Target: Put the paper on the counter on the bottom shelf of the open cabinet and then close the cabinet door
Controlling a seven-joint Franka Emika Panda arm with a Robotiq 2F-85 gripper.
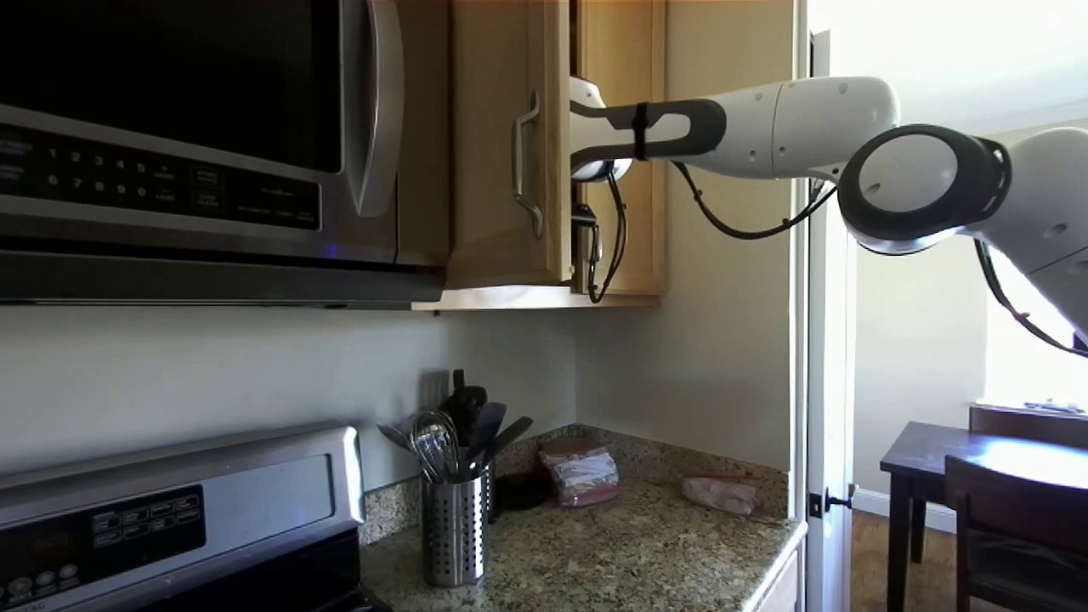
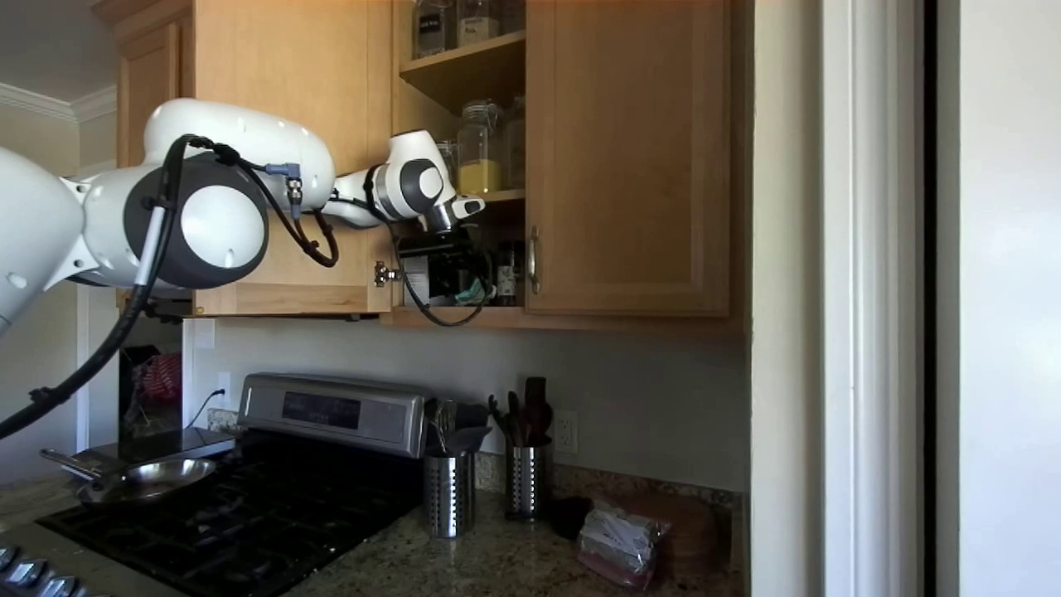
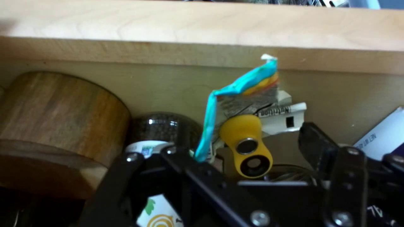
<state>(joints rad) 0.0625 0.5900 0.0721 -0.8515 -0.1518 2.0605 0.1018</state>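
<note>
On the speckled counter [image 1: 629, 552], in an exterior view, a utensil cup [image 1: 455, 535] stands at seven o'clock, a bagged packet [image 1: 586, 472] at six, a pale lump [image 1: 721, 493] at five, and, in the room beyond [image 1: 918, 340], a dark table [image 1: 926, 444] at four. In the wrist view, what seems the paper [image 3: 247, 102], crumpled and teal-edged, is inside the cabinet [image 3: 157, 19] toward three o'clock; the gripper's [image 3: 249, 149] jaws stand apart.

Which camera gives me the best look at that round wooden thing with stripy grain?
The wrist view: the round wooden thing shows large and close there, grain and curved edge clear. Neither exterior view lets me make it out: in an exterior view the open cabinet door blocks the inside.
</note>
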